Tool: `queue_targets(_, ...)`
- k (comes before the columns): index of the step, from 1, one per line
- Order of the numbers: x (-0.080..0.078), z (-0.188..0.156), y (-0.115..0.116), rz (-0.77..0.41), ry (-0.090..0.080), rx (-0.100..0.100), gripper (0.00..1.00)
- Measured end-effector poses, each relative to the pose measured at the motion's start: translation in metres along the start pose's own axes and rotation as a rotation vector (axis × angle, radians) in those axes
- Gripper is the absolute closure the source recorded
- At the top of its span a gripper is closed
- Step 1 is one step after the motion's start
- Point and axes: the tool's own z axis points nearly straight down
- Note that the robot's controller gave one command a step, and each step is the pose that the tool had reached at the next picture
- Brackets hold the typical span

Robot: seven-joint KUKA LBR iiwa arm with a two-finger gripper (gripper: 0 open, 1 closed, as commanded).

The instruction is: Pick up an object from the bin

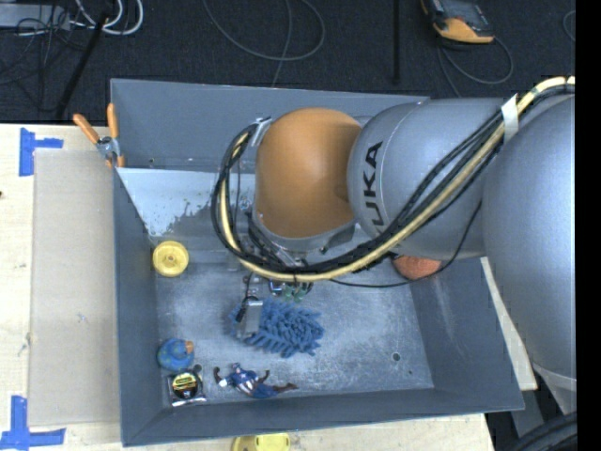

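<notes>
My gripper reaches down from under the orange wrist cover to the middle of the bin floor. It sits at the left edge of a blue spiky rubber toy and touches or nearly touches it. Whether it has hold of the toy is hidden. A small blue and dark figure lies just in front of the gripper, by the bin's front wall.
A yellow round cap-like thing lies at the left. A blue ball with an orange spot and a yellow-black tape measure sit in the front left corner. An orange ball peeks from under the arm at the right.
</notes>
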Motion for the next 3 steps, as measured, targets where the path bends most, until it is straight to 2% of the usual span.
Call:
queue_targets(1, -0.001, -0.005, -0.001, 0.004, -0.007, -0.001, 0.00)
queue_targets(2, 0.016, 0.012, -0.023, -0.120, -0.014, -0.004, 0.00)
queue_targets(3, -0.049, 0.085, -0.050, -0.415, -0.009, 0.000, 1.00)
